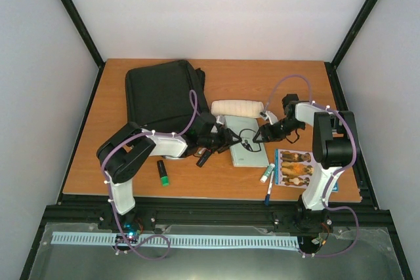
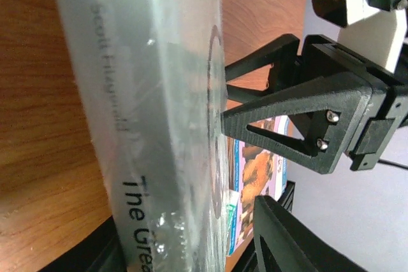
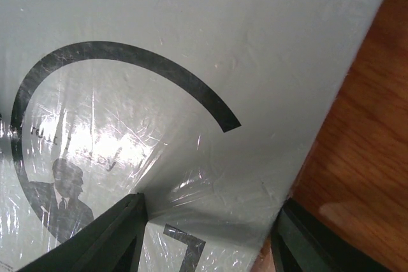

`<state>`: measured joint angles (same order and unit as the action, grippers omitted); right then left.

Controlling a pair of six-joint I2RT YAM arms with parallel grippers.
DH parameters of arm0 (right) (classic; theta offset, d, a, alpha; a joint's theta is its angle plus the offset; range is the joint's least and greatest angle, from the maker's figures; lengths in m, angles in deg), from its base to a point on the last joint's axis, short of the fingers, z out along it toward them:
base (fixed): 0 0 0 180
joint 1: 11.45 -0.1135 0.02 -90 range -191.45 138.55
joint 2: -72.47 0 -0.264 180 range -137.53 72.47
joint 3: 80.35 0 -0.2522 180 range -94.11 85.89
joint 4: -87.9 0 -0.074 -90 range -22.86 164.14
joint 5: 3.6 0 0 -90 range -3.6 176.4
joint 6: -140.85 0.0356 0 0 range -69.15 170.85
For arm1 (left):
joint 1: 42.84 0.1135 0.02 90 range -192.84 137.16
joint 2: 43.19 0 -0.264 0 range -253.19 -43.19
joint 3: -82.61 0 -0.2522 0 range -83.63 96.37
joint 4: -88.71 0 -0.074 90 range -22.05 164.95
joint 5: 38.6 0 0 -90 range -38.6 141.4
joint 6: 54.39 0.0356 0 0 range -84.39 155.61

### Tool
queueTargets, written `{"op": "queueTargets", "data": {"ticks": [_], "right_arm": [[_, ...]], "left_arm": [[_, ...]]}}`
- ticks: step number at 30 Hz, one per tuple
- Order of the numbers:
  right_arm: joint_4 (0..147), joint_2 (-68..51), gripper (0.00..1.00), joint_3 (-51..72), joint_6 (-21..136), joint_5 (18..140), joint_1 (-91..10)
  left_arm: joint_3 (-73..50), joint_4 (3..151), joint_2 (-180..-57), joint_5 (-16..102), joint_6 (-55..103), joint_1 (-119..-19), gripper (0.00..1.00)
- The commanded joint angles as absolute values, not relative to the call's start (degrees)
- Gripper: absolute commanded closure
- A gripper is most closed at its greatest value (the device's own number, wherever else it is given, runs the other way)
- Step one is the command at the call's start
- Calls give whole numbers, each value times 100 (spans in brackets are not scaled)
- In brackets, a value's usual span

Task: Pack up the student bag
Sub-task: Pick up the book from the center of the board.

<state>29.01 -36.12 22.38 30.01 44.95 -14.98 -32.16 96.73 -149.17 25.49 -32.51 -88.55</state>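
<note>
The large black soft fabric backpack (image 1: 161, 93) lies flat on the wooden bench (image 1: 197, 185), by its far edge and left of centre. Just right of it, near the bench's middle, is a pale grey plastic-wrapped paperback book (image 1: 249, 154). The left claw (image 1: 220, 140) has a finger on each side of the book's spine edge; whether it pinches, I cannot tell. The right claw (image 1: 261, 134) stands apart, fingertips (image 2: 224, 119) against the cover. A white oblong pouch (image 1: 237, 108) lies beyond the book.
</note>
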Motion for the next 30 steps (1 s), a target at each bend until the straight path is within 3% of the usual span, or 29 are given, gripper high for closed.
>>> {"op": "queueTargets", "data": {"ticks": [1, 9, 14, 21, 23, 25, 30], "right_arm": [[2809, -3937, 46, 2387, 2900, 4621, -1656], [2733, -3778, 45, 2343, 2860, 4392, -1512], [2710, -3049, 45, 2314, 2765, 3696, -894], [2390, -2014, 39, 2303, 2398, 3088, -199], [2317, -1721, 34, 2290, 2362, 2927, -132], [2233, -1415, 19, 2281, 2293, 2691, -127], [2066, -792, 0, 2242, 2276, 1916, -127]], "left_arm": [[-2796, 10644, -14812, 2196, -3334, -9053, 59], [-2949, 10328, -14410, 2388, -3197, -9047, 81], [-2995, 9709, -13993, 2526, -2761, -9024, 99], [-2953, 8865, -13160, 2598, -2042, -8804, 99], [-2893, 8630, -12884, 2571, -1856, -8687, 99], [-2852, 8512, -12626, 2466, -1750, -8560, 99], [-2698, 8347, -12060, 2160, -1424, -8315, 99]]}}
